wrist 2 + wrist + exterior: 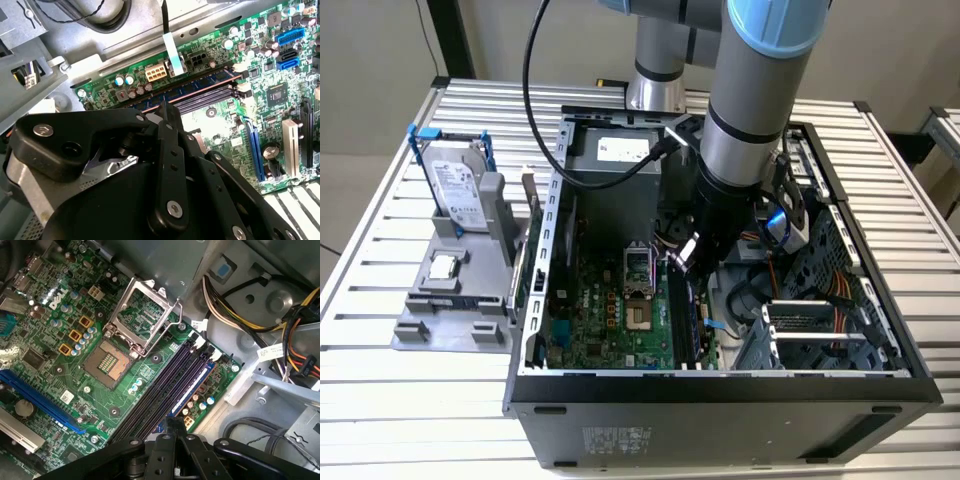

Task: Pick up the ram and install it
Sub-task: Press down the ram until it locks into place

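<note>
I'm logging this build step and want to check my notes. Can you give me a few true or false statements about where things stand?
1. The gripper is down inside the computer case, over the motherboard. True.
2. The processor socket holds a chip. False: it is empty and its metal frame is raised.
3. The hard drive stands in a grey holder outside the case. True.
4. The holder is on the exterior view's right. False: it is on the left.

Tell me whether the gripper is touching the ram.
Cannot tell. In the second wrist view the gripper overlaps the ram, hiding any contact or gap.
</note>
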You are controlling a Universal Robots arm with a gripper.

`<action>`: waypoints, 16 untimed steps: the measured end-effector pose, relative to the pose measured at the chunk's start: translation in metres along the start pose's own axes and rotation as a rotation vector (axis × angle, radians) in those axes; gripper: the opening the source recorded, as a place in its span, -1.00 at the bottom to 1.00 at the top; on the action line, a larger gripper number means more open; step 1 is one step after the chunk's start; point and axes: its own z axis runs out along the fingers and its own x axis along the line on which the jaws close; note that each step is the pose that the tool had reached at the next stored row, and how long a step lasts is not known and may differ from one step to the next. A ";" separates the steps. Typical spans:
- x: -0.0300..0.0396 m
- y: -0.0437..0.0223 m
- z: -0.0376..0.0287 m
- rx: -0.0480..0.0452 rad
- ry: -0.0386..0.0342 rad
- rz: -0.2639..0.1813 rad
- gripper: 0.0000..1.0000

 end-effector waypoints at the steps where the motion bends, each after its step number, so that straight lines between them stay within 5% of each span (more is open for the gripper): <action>1: 0.0000 0.0000 0.0000 0.0001 -0.0001 -0.006 -1.00; 16: -0.0008 0.0011 0.0000 0.0013 -0.0011 -0.097 -1.00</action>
